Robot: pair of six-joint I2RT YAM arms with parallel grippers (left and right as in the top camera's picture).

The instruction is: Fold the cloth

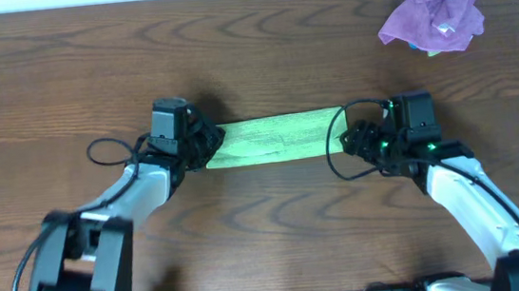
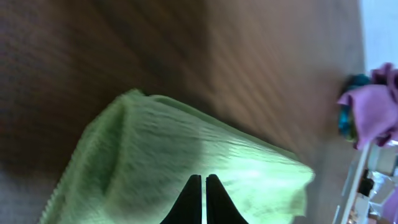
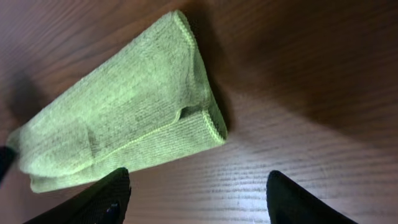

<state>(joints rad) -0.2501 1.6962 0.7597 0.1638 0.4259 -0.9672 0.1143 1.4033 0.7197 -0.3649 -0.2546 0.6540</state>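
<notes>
- The green cloth (image 1: pixel 278 137) lies folded into a strip mid-table (image 1: pixel 43 80), stretched between both arms.
- The left gripper (image 2: pixel 203 190) hangs over the cloth's left end, fingers pressed together (whether they pinch fabric cannot be told).
- The right gripper (image 3: pixel 198 186) is spread wide, just short of the cloth's right end.
- A purple rag (image 1: pixel 433 12) sits bunched in the far right corner.

Ribbed knit cloth (image 3: pixel 124 118); seemingly wooden table (image 3: pixel 311 81)
</notes>
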